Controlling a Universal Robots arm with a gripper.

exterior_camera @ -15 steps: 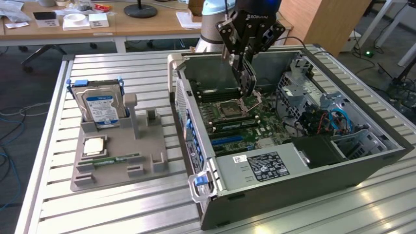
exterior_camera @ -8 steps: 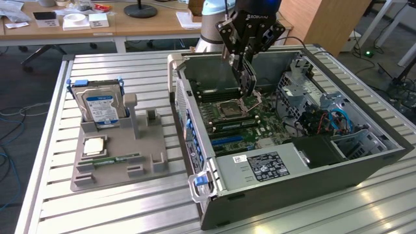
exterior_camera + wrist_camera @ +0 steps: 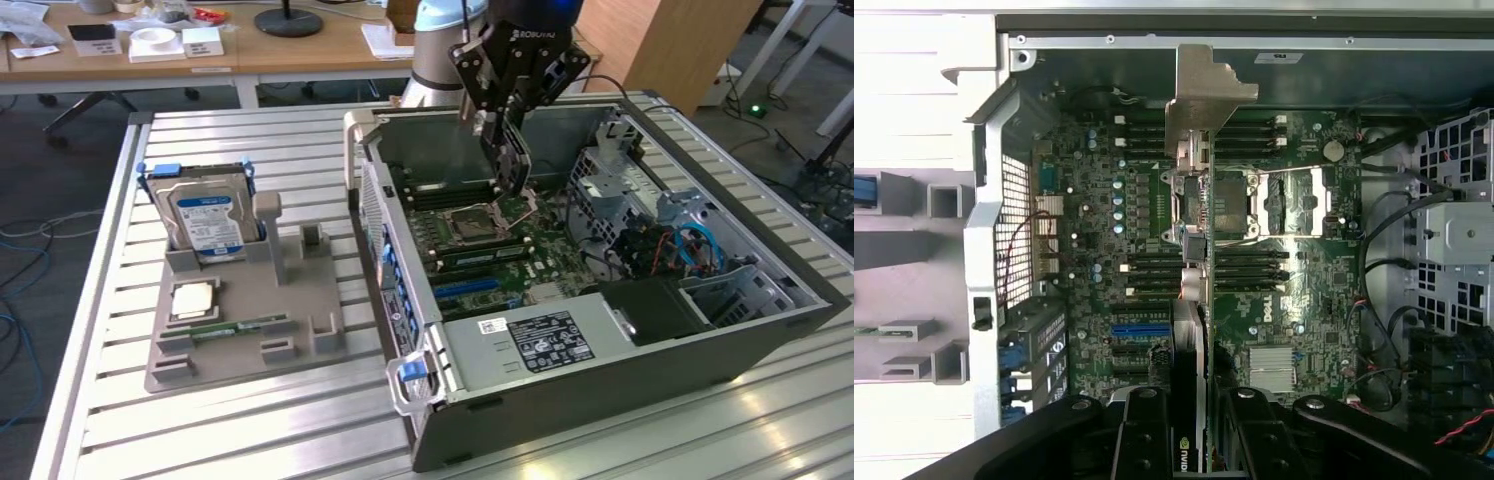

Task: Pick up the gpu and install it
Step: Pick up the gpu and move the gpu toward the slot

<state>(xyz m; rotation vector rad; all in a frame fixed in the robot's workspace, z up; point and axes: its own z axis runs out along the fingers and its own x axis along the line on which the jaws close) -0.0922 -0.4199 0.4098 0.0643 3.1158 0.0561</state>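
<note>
I have the hand (image 3: pixel 1199 440) gripping the gpu (image 3: pixel 1194 260) edge-on — hanging over the motherboard (image 3: pixel 1094 230) inside the open computer case (image 3: pixel 601 370).

slatted table (image 3: pixel 267 150) — case (image 3: pixel 641 375), parts tray (image 3: pixel 300 295)

There is one open computer case (image 3: pixel 641 385) on one slatted metal tabletop (image 3: pixel 267 430). In the case there is one motherboard (image 3: pixel 534 250), one power supply (image 3: pixel 534 345) with a white label, and one graphics card (image 3: pixel 1194 270). One robot arm (image 3: pixel 443 35) carries one pincer (image 3: pixel 1199 425). One grey holder tray (image 3: pixel 307 300) bears one blue-labelled hard drive (image 3: pixel 207 215), one square processor chip (image 3: pixel 194 298) and one narrow green memory stick (image 3: pixel 240 328).
</note>
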